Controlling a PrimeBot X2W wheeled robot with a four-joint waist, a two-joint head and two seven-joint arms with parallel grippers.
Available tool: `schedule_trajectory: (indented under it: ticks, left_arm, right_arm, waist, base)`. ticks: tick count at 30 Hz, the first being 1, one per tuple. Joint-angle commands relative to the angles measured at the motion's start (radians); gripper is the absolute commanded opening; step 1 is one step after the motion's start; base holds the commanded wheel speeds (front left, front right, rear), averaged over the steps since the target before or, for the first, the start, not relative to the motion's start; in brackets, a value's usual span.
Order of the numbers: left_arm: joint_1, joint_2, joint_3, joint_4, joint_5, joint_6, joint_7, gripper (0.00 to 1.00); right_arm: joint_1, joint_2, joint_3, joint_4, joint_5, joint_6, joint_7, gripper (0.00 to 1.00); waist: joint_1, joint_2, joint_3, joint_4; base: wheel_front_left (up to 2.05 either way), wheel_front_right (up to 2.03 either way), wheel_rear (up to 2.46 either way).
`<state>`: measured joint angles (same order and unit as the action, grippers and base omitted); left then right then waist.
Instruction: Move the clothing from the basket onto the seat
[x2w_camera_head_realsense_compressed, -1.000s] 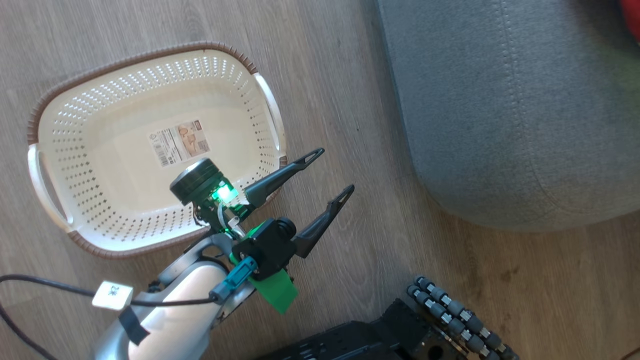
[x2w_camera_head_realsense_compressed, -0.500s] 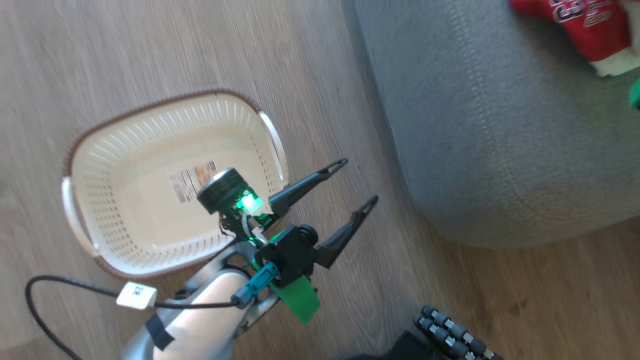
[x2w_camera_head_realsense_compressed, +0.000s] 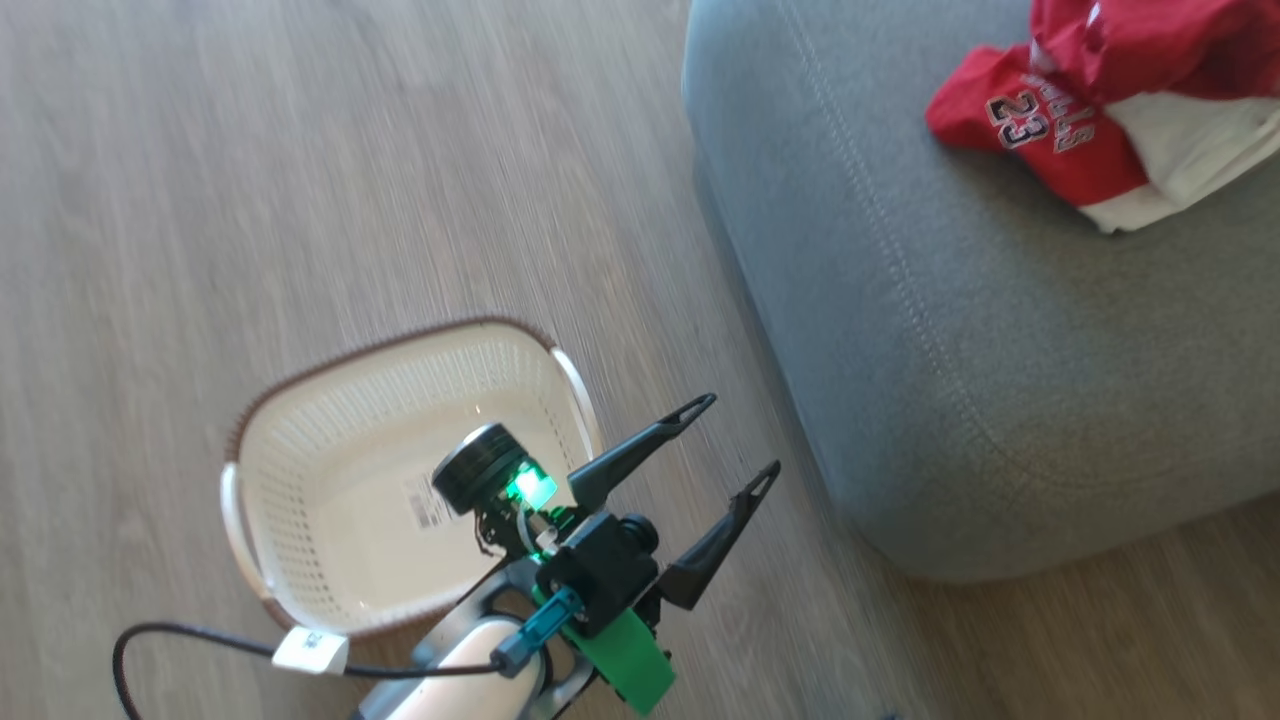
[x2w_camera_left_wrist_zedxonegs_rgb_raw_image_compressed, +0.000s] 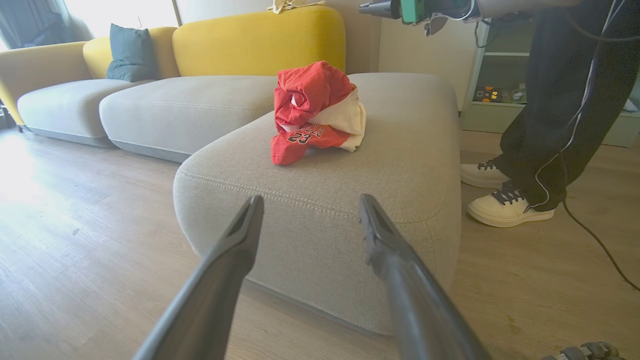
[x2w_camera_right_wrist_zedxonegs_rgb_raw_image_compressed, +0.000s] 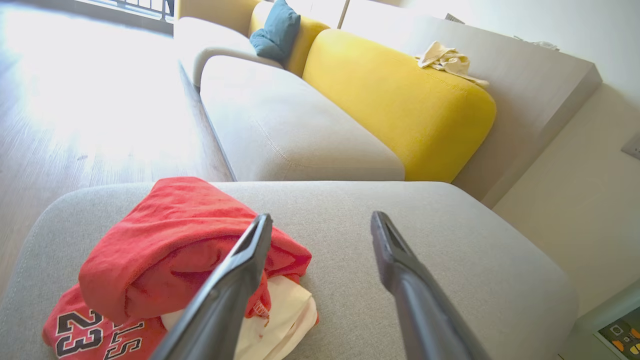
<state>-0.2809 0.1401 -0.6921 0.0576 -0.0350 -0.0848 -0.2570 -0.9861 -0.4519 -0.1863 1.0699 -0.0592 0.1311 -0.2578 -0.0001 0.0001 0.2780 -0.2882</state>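
While both grippers stand spread and empty, the clothing (x2w_camera_head_realsense_compressed: 1060, 130) lies heaped on the seat (x2w_camera_head_realsense_compressed: 960, 400), back from its near corner, the right gripper (x2w_camera_right_wrist_zedxonegs_rgb_raw_image_compressed: 321, 216) just above it. The left gripper (x2w_camera_head_realsense_compressed: 738, 434) hovers over the floor (x2w_camera_head_realsense_compressed: 300, 150) between basket (x2w_camera_head_realsense_compressed: 300, 480) and seat. A person's shoes (x2w_camera_left_wrist_zedxonegs_rgb_raw_image_compressed: 510, 212) stand beside the seat's edge. Since a second ago the head camera has swung, bringing the clothing into view.

Clothing (x2w_camera_head_realsense_compressed: 1050, 140) red w/ white trim, blk-white 23; basket (x2w_camera_head_realsense_compressed: 280, 500) cream, brown rim; seat (x2w_camera_head_realsense_compressed: 950, 380) grey.
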Motion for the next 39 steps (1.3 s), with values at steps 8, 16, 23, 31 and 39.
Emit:
schedule_trajectory:
  ticks: [8, 16, 23, 31, 39]
  left_arm:
    - [0.043, -0.034, 0.099, -0.049, -0.012, 0.014, -0.005, 1.00]
    - [0.096, -0.079, 0.244, -0.072, -0.096, 0.027, -0.005, 1.00]
    - [0.118, -0.089, 0.371, -0.100, -0.095, 0.062, -0.005, 1.00]
    - [0.142, -0.090, 0.496, -0.135, -0.123, 0.164, -0.005, 1.00]
    - [0.190, -0.090, 0.549, -0.078, -0.082, 0.205, -0.005, 1.00]
  right_arm:
    - [0.118, -0.016, -0.008, -0.313, 0.121, 0.000, -0.004, 1.00]
    - [0.303, 0.070, -0.006, -0.697, 0.157, 0.000, -0.004, 1.00]
    - [0.437, 0.144, 0.069, -0.909, 0.187, 0.000, -0.004, 1.00]
    - [0.558, 0.205, 0.163, -1.030, 0.200, 0.000, -0.004, 1.00]
    - [0.672, 0.251, 0.247, -1.025, 0.195, 0.000, -0.004, 1.00]
  waist:
    - [0.0001, -0.0001, -0.120, 0.040]
    - [0.0001, -0.0001, -0.192, 0.123]
    - [0.0001, -0.0001, -0.227, 0.209]
    - [0.0001, -0.0001, -0.249, 0.304]
    - [0.0001, -0.0001, -0.252, 0.359]
  base:
    - [0.00, 0.00, 0.00]
    - [0.00, 0.00, 0.00]
    - [0.00, 0.00, 0.00]
    - [0.00, 0.00, 0.00]
    - [0.00, 0.00, 0.00]
